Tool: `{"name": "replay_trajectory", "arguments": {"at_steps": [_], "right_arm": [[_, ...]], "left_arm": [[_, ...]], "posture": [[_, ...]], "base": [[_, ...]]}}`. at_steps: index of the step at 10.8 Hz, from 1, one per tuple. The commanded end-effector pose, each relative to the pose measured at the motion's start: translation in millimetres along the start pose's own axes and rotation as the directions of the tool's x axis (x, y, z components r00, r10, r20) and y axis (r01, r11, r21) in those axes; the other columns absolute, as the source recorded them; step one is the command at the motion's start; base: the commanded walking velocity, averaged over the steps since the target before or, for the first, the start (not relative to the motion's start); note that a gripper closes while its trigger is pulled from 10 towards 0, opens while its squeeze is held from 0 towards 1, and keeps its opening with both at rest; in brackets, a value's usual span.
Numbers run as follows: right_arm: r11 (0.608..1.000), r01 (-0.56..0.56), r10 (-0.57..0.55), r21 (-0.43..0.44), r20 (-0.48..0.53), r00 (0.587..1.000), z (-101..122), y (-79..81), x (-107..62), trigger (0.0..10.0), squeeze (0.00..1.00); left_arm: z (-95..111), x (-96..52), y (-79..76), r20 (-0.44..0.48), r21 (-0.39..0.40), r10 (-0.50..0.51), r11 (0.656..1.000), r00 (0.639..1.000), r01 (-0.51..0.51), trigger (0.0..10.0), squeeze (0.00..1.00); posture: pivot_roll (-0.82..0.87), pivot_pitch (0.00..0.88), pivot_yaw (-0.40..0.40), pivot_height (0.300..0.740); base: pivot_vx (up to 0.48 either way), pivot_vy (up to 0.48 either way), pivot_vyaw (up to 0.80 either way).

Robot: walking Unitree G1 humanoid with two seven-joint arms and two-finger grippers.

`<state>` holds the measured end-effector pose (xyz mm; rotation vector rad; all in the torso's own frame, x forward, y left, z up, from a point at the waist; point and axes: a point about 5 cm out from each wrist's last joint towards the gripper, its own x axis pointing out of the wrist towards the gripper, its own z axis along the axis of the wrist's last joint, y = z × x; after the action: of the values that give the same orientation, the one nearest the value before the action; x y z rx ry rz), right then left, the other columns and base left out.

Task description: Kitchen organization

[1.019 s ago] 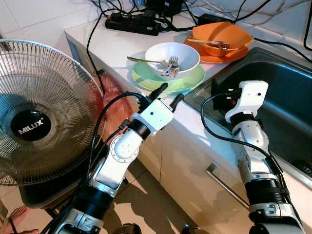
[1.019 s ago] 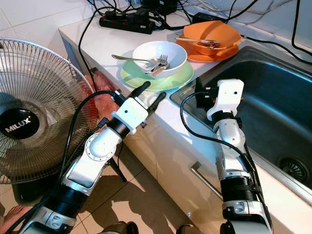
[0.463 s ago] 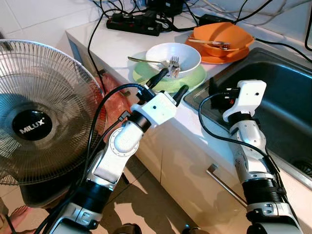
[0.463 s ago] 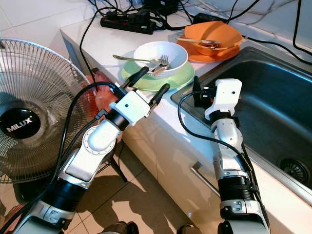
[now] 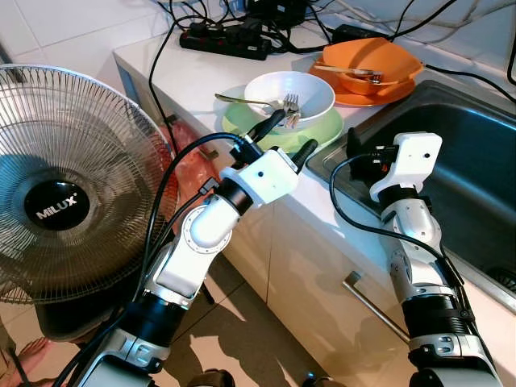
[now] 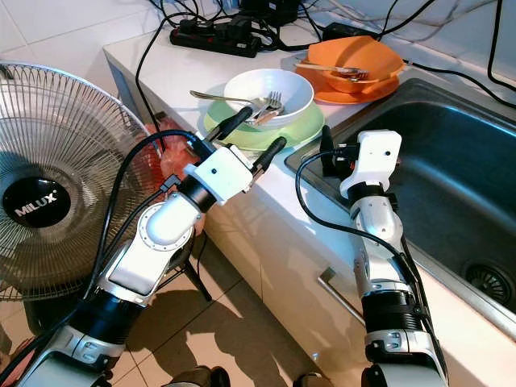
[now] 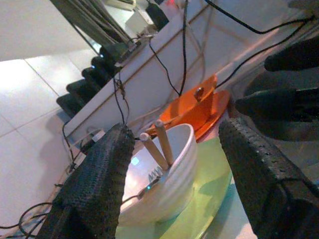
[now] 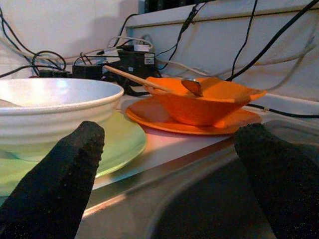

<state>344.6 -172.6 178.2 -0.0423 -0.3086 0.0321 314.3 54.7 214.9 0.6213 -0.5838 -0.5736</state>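
From the head views, the left pincer (image 5: pixel 284 138) is spread wide just before the green plate (image 5: pixel 310 135) at the worktop (image 5: pixel 193 76) edge; a white bowl (image 5: pixel 310 87) with a fork (image 5: pixel 288 105) sits on this plate, and further back an orange bowl (image 5: pixel 379 60) rests on an orange plate (image 5: pixel 363 97); the right pincer (image 6: pixel 326 157) hangs over the sink (image 6: pixel 451 177) rim, near the green plate; the fan (image 5: pixel 68 193) stands close on the left, so there is little room to swing that arm outward

From the left wrist view, the white bowl (image 7: pixel 169 174) lies between the wide fingers (image 7: pixel 97 184); it looks hard, glossy and breakable, probably slippery; I judge the rim a better hold than the round wall, and the loose cutlery may slide if it tilts

From the right wrist view, the fingers (image 8: pixel 60 174) are wide apart with nothing between them; the orange bowl (image 8: pixel 209 102) with its spoon (image 8: pixel 192 85) stands ahead, cables (image 8: pixel 99 52) behind it
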Motion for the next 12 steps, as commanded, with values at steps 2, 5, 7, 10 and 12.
{"name": "replay_trajectory", "arguments": {"at_steps": [2, 5, 7, 10, 12], "right_arm": [[1.0, 0.002, -0.002, 0.016, -0.011, 1.0, -4.1, 4.0, -2.0, 10.0, 0.0], [1.0, 0.008, -0.008, 0.019, -0.009, 1.0, -4.0, 3.9, -2.8, 10.0, 0.0], [1.0, 0.011, -0.011, 0.02, -0.008, 1.0, -3.8, 4.0, -3.1, 10.0, 0.0], [1.0, 0.007, -0.006, 0.025, -0.008, 1.0, -4.1, 6.8, -3.0, 10.0, 0.0], [1.0, 0.007, -0.007, 0.026, -0.008, 1.0, -4.1, 6.5, -2.7, 10.0, 0.0]], "left_arm": [[1.2, 8.4, 4.8, 0.002, 0.032, -0.027, 0.999, 1.0, 0.027, 10.0, 0.0], [-6.7, 16.8, 0.9, -0.039, 0.075, -0.054, 0.996, 0.998, 0.057, 8.6, 0.0], [-6.3, 20.6, 3.2, -0.035, 0.083, -0.042, 0.996, 0.999, 0.044, 0.0, 0.0], [-3.7, 21.6, 3.6, -0.013, 0.077, -0.03, 0.997, 0.999, 0.031, 0.0, 0.0], [-2.4, 22.5, 4.2, -0.004, 0.077, -0.023, 0.997, 1.0, 0.024, 0.0, 0.0]], "posture": [[-0.01, 0.104, 0.069, 0.74], [-0.02, 0.106, 0.073, 0.74], [-0.02, 0.107, 0.073, 0.74], [-0.02, 0.104, 0.074, 0.74], [-0.02, 0.104, 0.073, 0.74]], "base": [[0.0, 0.0, 0.0], [0.0, 0.0, 0.0], [0.0, 0.0, 0.0], [0.0, 0.0, 0.0], [0.0, 0.0, 0.0]]}}
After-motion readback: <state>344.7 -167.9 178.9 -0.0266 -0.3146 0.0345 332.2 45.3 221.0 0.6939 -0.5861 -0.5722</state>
